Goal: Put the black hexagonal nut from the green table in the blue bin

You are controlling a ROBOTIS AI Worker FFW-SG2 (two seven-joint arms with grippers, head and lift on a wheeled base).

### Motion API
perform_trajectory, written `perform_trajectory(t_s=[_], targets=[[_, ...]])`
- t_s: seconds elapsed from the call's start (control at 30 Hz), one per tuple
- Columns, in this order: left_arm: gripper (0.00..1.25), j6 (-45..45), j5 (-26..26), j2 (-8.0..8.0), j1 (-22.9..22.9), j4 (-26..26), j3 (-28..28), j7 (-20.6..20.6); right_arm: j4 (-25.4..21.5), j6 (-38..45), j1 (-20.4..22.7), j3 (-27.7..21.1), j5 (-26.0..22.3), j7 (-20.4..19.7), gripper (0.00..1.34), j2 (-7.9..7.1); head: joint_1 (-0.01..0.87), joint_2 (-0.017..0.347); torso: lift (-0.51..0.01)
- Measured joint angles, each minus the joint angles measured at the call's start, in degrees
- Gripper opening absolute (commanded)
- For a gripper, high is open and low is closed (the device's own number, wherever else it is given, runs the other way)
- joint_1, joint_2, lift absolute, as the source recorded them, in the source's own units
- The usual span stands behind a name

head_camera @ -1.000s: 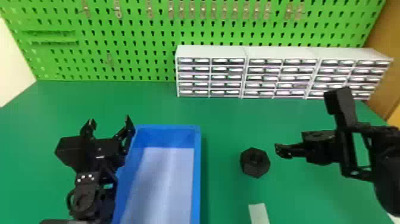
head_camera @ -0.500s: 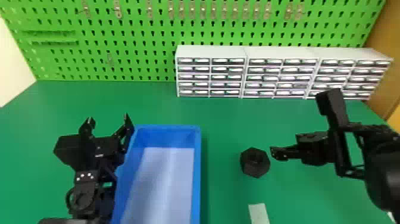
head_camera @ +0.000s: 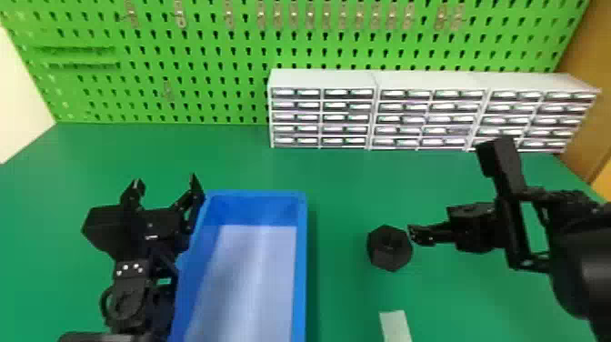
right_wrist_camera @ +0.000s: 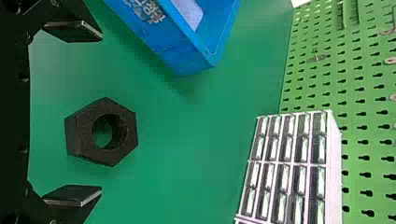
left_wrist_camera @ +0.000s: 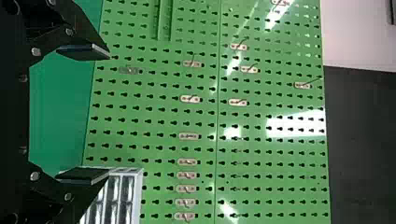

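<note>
Black hexagonal nut lay on the green table, between the blue bin and the right gripper, whose fingers were spread wider than it and empty. The left gripper, beside the bin, was spread and empty too. Two corners roughly faced the right fingers, so closing on them could have twisted the nut or let it slip. Its hole opened upward, that axis upright; across the flat, no side looked clearly longer.
</note>
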Motion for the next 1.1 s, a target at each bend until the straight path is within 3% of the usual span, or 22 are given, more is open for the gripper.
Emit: perform_trajectory(t_s=[0.77,1.1], targets=[[0.88,0.0,-0.1,0.0,-0.1,0.1,-0.1,0.0,1.1,0.1,-0.4,1.0,0.1,0.5,1.19,0.09,0.657,0.057,-0.095],[0.88,-0.1,-0.1,0.0,-0.2,0.2,-0.1,0.0,3.8,0.5,-2.0,3.7,1.3,1.2,1.19,-0.08,0.657,0.057,-0.095]])
